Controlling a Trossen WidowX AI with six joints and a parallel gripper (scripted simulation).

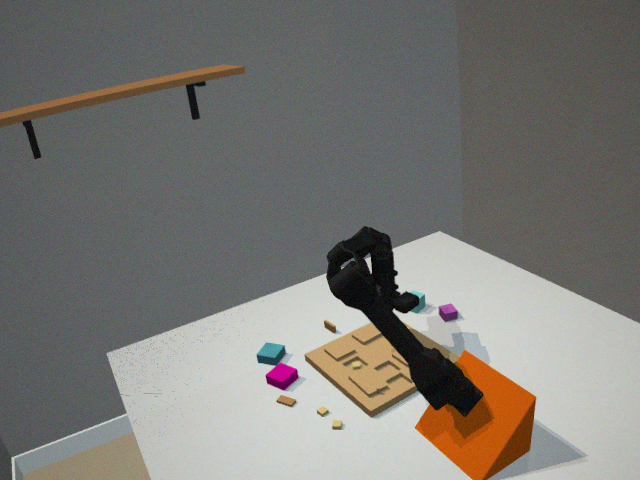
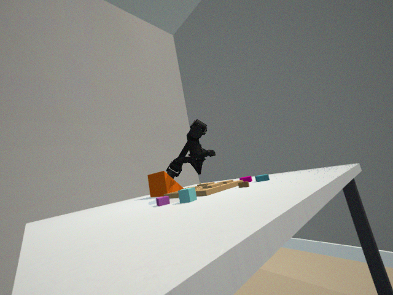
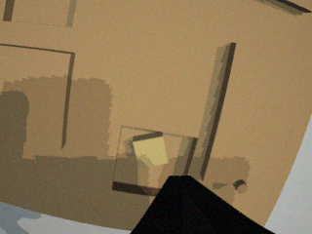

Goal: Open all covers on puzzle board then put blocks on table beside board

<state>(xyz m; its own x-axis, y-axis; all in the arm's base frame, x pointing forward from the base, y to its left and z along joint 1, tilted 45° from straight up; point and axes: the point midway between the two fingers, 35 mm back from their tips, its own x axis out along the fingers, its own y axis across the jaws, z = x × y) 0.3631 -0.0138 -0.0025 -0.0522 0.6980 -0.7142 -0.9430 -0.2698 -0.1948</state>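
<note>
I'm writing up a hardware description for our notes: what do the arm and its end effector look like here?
The arm is matte black all over, built of chunky rounded segments with bulkier joint housings. It rises from an orange wedge-shaped base. The end effector is also black; its two fingers taper to one point. No cables, markings or labels are visible.

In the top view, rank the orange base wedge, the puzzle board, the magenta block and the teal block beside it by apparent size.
1. orange base wedge
2. puzzle board, partly hidden by the arm
3. magenta block and teal block: too alike to rank.
</note>
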